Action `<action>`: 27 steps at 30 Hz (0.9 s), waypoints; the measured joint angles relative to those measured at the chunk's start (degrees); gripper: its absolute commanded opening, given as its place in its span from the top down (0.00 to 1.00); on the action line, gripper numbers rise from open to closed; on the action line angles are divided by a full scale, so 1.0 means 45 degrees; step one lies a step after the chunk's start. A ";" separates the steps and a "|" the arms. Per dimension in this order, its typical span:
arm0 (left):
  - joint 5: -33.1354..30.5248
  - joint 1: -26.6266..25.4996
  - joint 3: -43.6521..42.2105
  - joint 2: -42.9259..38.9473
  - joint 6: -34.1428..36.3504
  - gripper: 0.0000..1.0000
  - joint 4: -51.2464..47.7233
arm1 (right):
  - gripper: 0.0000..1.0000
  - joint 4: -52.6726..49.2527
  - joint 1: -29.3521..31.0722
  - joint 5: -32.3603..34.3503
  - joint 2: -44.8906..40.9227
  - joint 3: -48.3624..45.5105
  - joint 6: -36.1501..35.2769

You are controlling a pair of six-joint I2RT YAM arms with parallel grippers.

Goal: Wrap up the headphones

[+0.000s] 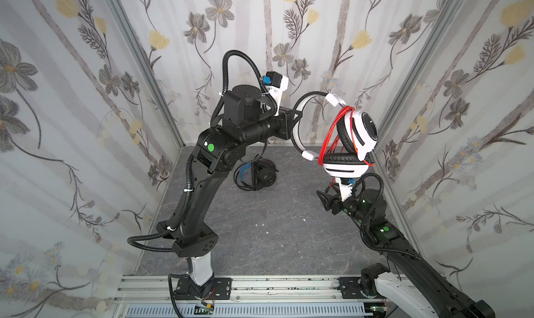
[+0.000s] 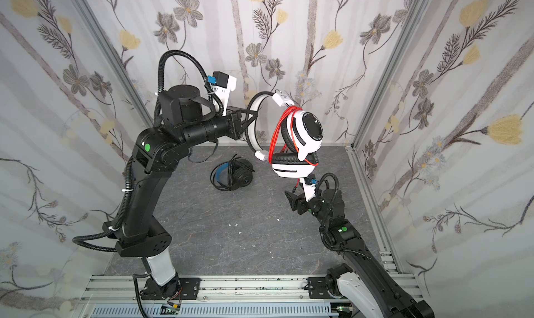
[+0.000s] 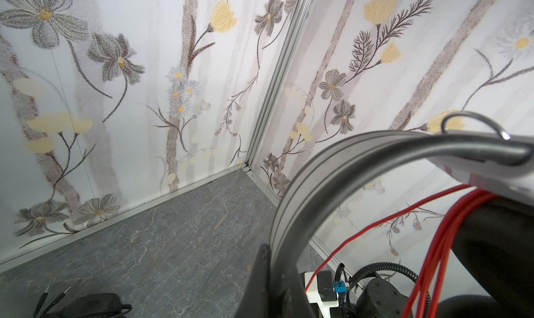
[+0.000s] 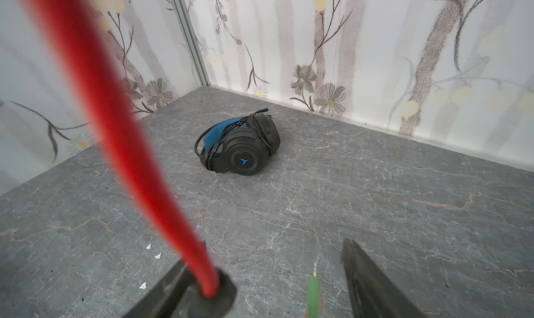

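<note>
White headphones [image 1: 361,128] hung from the left pincer [image 1: 297,116], clamped on their headband [image 1: 295,136]; the right pincer [image 4: 274,261] below stood open, red cable [image 4: 115,128] touching one finger

The white headphones [image 1: 365,134] have black earpads [image 1: 344,159] and a red cable [image 1: 333,130] with a green plug [image 4: 313,290]. The black headphones [image 4: 245,154] have a blue headband [image 4: 216,134] inside and a small blue logo. The floor [image 1: 274,215] is grey with pale marble veins, and the walls [image 1: 72,99] are white with grey stripes, grey flowers and yellow flowers.
</note>
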 measured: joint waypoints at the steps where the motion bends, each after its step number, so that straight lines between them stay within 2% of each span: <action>1: 0.0034 0.0015 0.0000 0.0000 -0.0019 1.00 0.0000 | 0.26 0.0005 0.0000 0.0010 0.0049 -0.0019 0.0005; 13: 0.0155 0.0131 0.0000 -0.0019 -0.0199 1.00 0.0010 | 0.27 0.0121 -0.0010 -0.0102 0.0831 -0.0044 0.0214; 20: 0.0267 0.0233 0.0000 -0.0049 -0.0291 1.00 0.0248 | 0.31 0.0306 -0.0010 -0.0185 0.0933 -0.0049 0.0432; 22: 0.0325 0.0238 0.0000 -0.0049 -0.0340 1.00 0.0374 | 0.37 0.0515 -0.0010 -0.0267 0.0976 -0.0049 0.0534; 24: 0.0413 0.0238 0.0000 -0.0049 -0.0418 1.00 0.0515 | 0.52 0.0685 -0.0049 -0.0437 0.1156 0.0010 0.0573; 27: 0.0457 0.0238 0.0000 -0.0049 -0.0563 1.00 0.0583 | 0.69 0.0695 -0.0175 -0.0549 0.1277 0.0112 0.0665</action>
